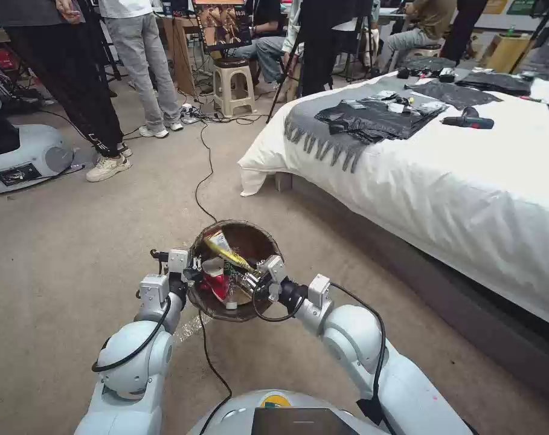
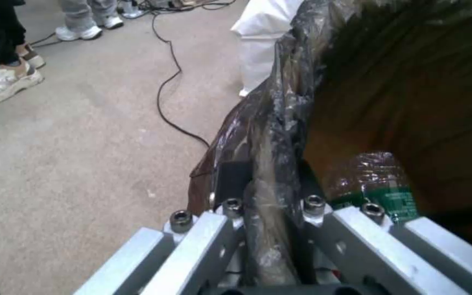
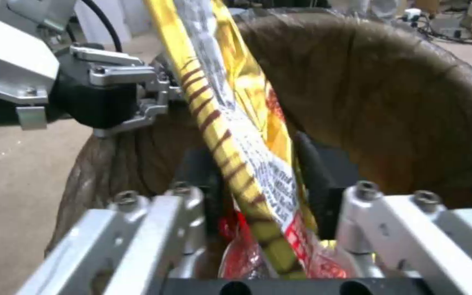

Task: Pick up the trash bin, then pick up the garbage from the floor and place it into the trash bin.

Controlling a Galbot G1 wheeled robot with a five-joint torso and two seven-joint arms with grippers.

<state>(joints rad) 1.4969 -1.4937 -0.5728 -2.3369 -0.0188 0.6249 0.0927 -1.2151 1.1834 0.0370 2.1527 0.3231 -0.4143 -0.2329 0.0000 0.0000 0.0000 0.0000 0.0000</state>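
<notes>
Head view: bin held above the carpet, between both arms, well left of the bed. Left tool at the bin's left rim, right tool at its right rim, over the opening. Yellow wrapper and red wrapper inside; bin's brown wall under the brown bag. Black cable running over the carpet and passing out of sight under the bin. Stool and standing legs behind.

Left wrist view: left tool pressed together on the bagged rim, pinching it. Green-labelled bottle inside, partly cut off by the tool's frame.

Right wrist view: right tool opening around the yellow wrapper, which stands tilted inside the bin. Red wrapper below, mostly covered. Left tool on the far rim.
</notes>
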